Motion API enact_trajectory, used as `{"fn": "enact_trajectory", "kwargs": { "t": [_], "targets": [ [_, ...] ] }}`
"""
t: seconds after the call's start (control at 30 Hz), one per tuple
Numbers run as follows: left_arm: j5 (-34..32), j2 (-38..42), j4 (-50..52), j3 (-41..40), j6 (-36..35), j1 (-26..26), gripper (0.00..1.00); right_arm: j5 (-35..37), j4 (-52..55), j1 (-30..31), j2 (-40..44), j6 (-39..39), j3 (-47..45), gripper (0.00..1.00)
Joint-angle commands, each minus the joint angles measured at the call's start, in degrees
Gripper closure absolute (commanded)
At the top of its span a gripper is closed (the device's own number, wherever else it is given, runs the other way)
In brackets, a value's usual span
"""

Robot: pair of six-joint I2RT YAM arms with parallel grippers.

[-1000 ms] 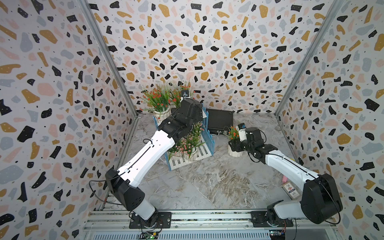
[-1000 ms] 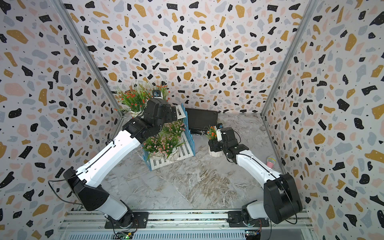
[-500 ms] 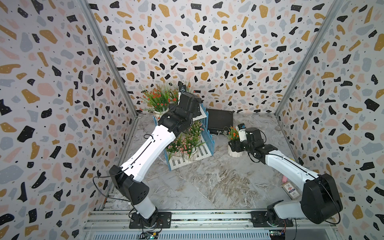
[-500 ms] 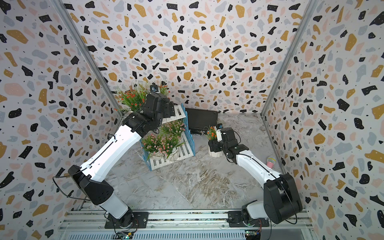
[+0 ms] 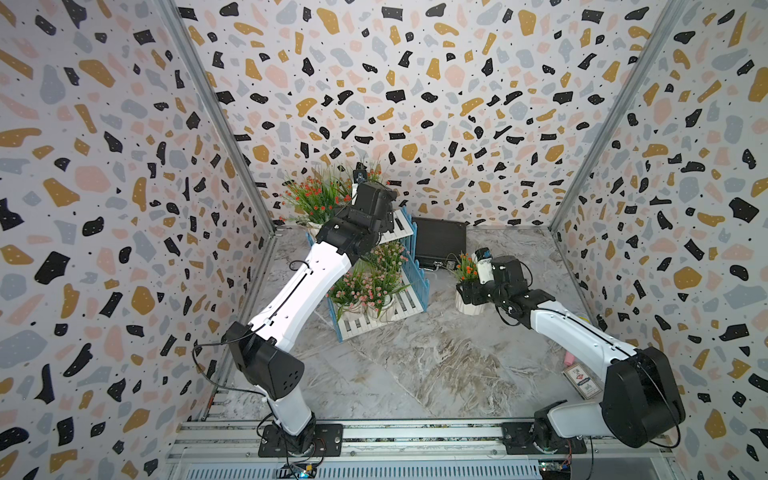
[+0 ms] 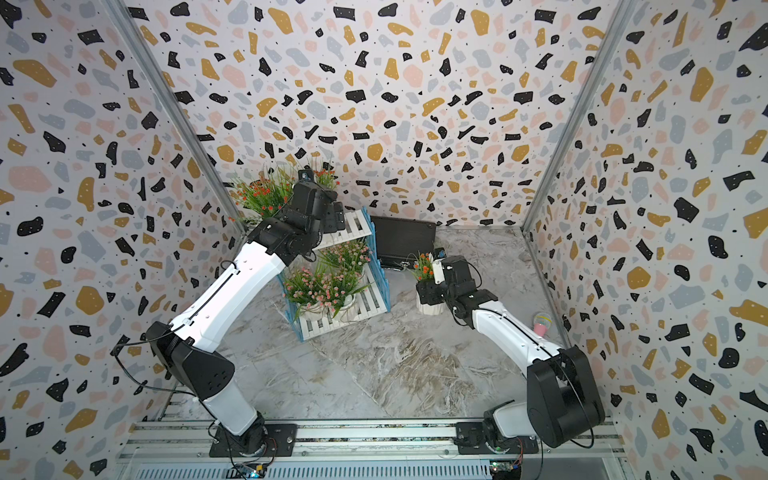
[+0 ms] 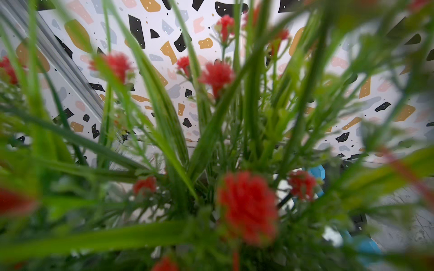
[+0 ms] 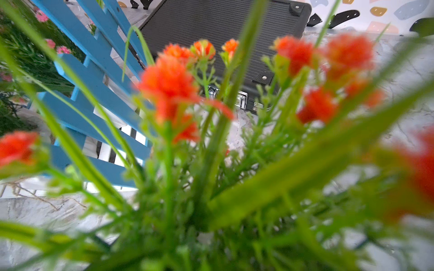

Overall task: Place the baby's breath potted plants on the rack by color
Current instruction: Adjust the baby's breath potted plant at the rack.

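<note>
On the desk (image 5: 436, 365), the rack (image 5: 409, 307) carries pink plants (image 5: 365, 286) below, two orange-red plants (image 5: 316, 199) above. The left hand (image 5: 380, 208), spread wide, has pushed deeper over the top tier, contact hidden. The right hand (image 5: 471, 293) clasps the last orange-red plant (image 5: 465, 268) beside the rack: one placement likely remains.

I see the rack (image 5: 365, 326) with white slats and blue sides, pink blooms (image 5: 361, 291) inside, orange-red blooms (image 5: 316, 197) at its eleven o'clock, a white pot (image 5: 467, 308) at three.
</note>
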State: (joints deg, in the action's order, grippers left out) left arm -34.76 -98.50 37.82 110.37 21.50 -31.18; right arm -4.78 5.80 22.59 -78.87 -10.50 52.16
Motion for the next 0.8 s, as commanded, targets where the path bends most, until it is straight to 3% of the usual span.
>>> {"fn": "enact_trajectory", "kwargs": {
  "t": [0.0,0.77],
  "targets": [
    [-0.04,-0.72,-1.06,2.87,-1.67,0.48,0.01,-0.76,-5.01,-0.22,1.87,-0.31,0.59,0.17],
    [-2.63,-4.95,-2.52,4.43,-2.53,1.03,0.01,-1.99,-7.44,-0.18,1.19,-0.73,-1.78,0.17]
  ]
}}
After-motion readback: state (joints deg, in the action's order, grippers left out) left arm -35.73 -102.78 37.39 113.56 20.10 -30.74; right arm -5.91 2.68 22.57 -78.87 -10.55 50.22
